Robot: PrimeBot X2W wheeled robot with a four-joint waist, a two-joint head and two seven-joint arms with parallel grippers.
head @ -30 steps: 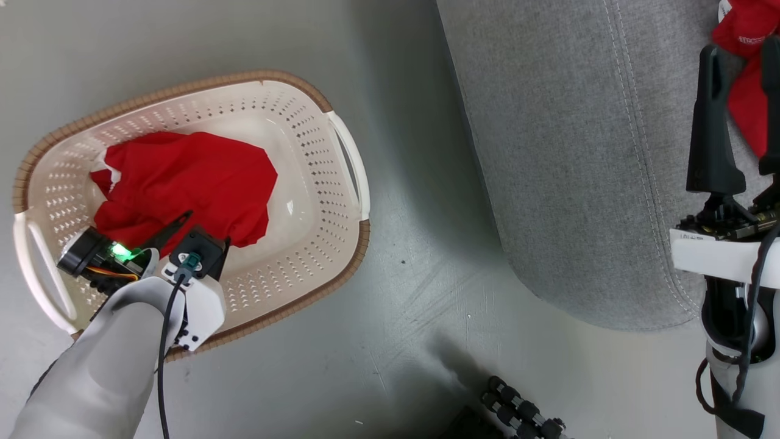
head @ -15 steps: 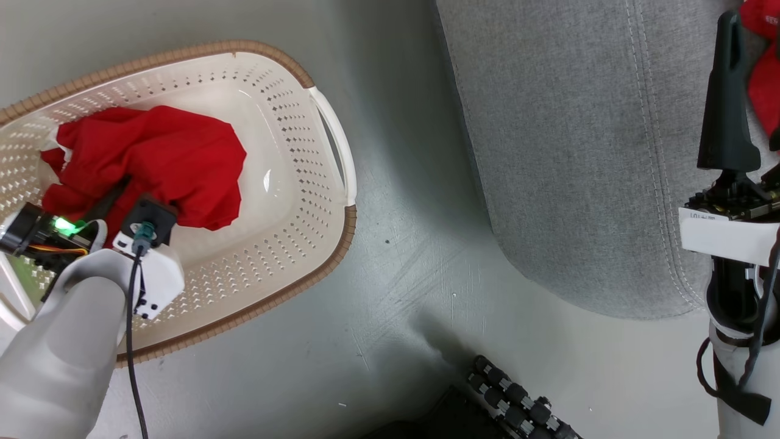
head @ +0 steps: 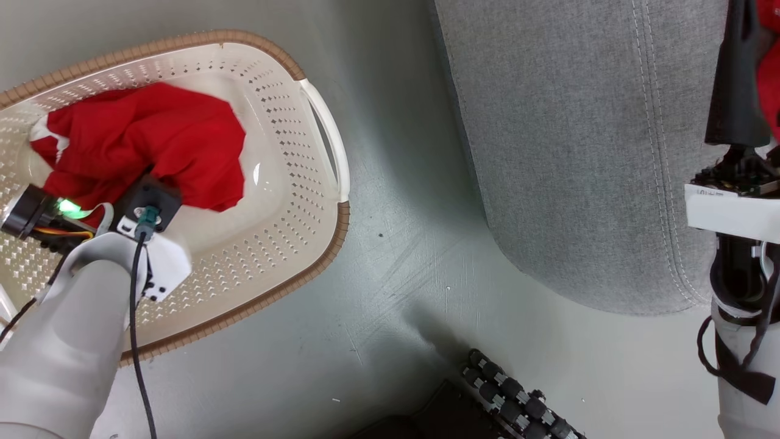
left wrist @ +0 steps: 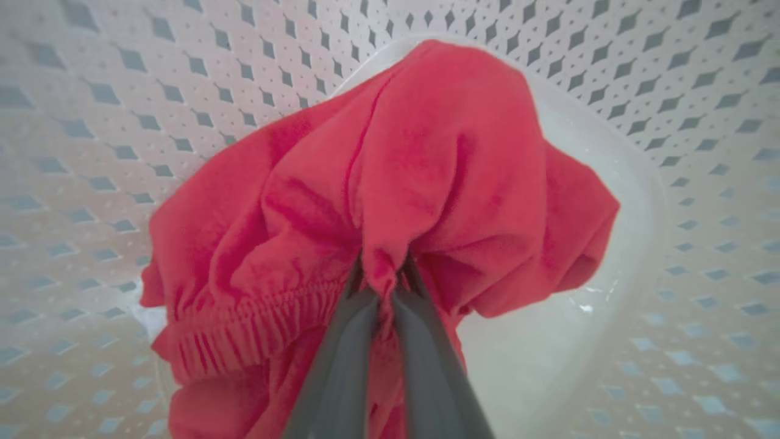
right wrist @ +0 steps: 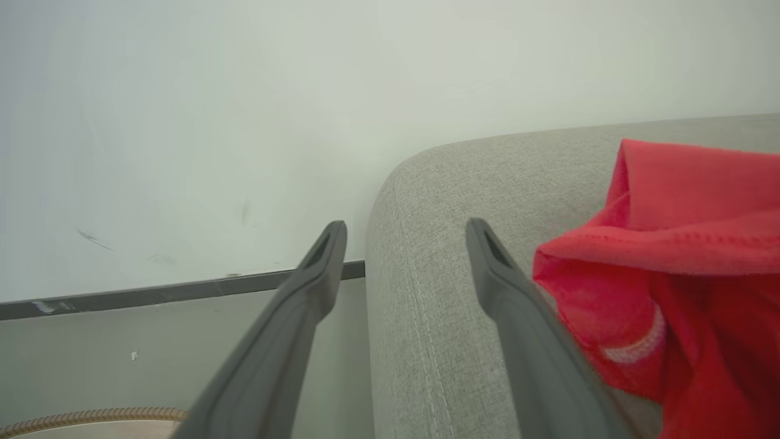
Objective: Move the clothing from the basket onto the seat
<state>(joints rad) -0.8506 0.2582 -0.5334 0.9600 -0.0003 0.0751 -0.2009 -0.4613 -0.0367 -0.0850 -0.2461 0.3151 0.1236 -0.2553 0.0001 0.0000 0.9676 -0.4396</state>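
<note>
The cream basket (head: 317,268) stands on the floor at the left. One piece of red clothing (head: 152,134) lies bunched inside it. My left gripper (left wrist: 381,277) reaches down into the basket (left wrist: 122,91) and is shut on a fold of that red clothing (left wrist: 439,158) near its gathered hem. The grey seat (head: 579,152) is at the right, with a second red garment (head: 769,67) on it at the far right edge. My right gripper (right wrist: 405,235) hovers open over the seat's (right wrist: 463,183) rounded corner, with the red garment (right wrist: 688,274) just right of its fingers.
Grey floor (head: 396,274) separates the basket from the seat. A dark device with ribbed black rollers (head: 518,396) sits at the bottom. A white wall (right wrist: 304,91) with a dark baseboard (right wrist: 152,296) rises beyond the seat.
My left gripper has pushed into the red clothing and closed on a fold. The whole head picture has shifted, so the camera moved. The right gripper stays open.
</note>
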